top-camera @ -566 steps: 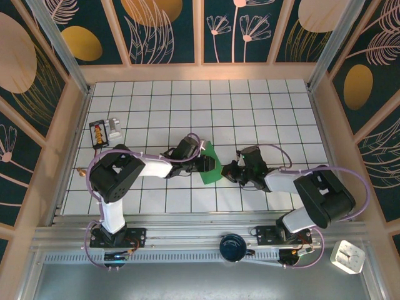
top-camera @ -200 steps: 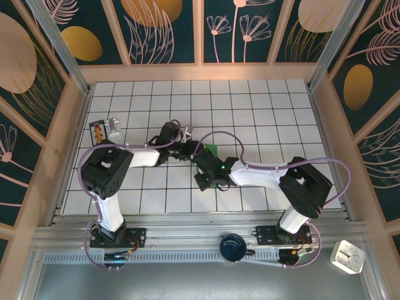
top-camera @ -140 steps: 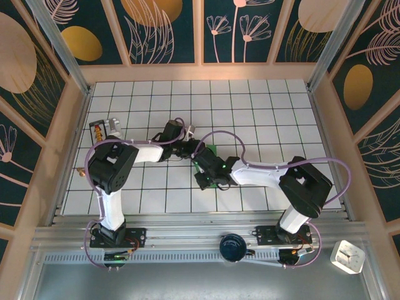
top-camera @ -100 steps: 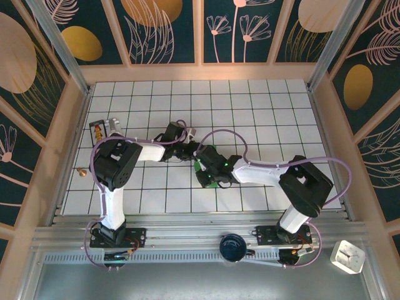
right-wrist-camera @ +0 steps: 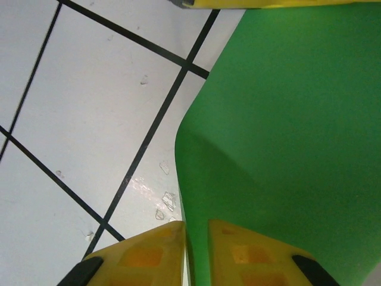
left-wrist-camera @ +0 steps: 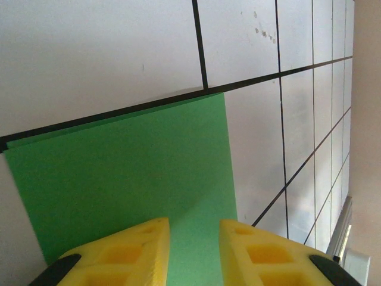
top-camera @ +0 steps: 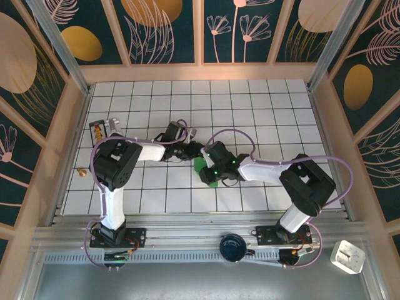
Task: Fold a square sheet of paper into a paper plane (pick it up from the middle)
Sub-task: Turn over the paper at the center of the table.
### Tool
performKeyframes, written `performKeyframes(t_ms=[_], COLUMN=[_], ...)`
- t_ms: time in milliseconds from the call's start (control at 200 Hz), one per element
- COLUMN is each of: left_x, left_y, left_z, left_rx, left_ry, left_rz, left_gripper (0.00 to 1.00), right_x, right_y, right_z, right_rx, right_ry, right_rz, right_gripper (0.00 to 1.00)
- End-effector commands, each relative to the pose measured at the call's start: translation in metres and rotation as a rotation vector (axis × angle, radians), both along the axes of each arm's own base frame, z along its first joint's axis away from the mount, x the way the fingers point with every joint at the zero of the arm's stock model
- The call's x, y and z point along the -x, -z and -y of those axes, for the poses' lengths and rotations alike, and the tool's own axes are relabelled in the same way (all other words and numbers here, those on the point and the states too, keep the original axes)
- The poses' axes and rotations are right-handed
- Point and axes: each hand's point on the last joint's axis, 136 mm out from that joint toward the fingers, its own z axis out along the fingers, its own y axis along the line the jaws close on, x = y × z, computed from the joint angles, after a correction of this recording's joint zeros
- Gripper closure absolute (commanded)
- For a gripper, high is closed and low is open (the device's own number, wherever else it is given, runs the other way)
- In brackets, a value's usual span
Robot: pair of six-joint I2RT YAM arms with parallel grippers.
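The square sheet of paper [top-camera: 200,166], doubled over (two green layers show along its upper edge in the left wrist view), sits at the middle of the top view between the two arms. Part of it lies flat on the white tiled table [top-camera: 250,112] and part is bowed up off it. The left pincer [left-wrist-camera: 194,225] stands over the flat part at the bottom of its own view. Its yellow fingers [left-wrist-camera: 128,253] are a little apart with green showing in the gap, so it looks spread rather than clamped. The right pincer [right-wrist-camera: 196,226] is drawn nearly together at the bottom of its view, with the curled edge of the sheet running into the slit; whether it truly bites the paper I cannot tell. The main risk, as I judge it, is the bowed flap: let go without being pressed flat, it could spring back and leave the crease soft or crooked. If the right pincer pulls while the left one only rests on the sheet, the paper could skate across the smooth tiles and its layers shift out of line. The two pincers are also very close, so a careless move could knock them together or tear the thin paper.
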Motion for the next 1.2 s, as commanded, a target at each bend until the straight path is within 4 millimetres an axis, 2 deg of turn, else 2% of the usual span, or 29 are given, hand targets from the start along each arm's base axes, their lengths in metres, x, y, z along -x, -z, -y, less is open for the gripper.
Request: performKeyframes(t_ms=[0,275,706,1196], left_x=[0.006,0.008,0.011,0.011], left_y=[0.02,0.023,0.027,0.027], left_z=[-0.006,-0.007,-0.008,-0.009], left_rx=[-0.054,-0.058,-0.065,-0.074], left_ry=[0.004,0.006,0.013,0.015], left_rz=[-0.043,-0.049,-0.057,-0.055], left_gripper=[0.72,0.73,0.73,0.73], right_x=[-0.002,-0.007,-0.023,-0.035], right_y=[-0.016,-0.02,-0.01,0.002], right_z=[-0.006,0.0,0.021,0.025], right_rx=[-0.099,-0.165,-0.212,-0.195], right_ry=[0.001,0.028,0.116,0.138], right_rz=[-0.006,-0.035,-0.119,-0.149], right_gripper=[0.82,0.89,0.89,0.89])
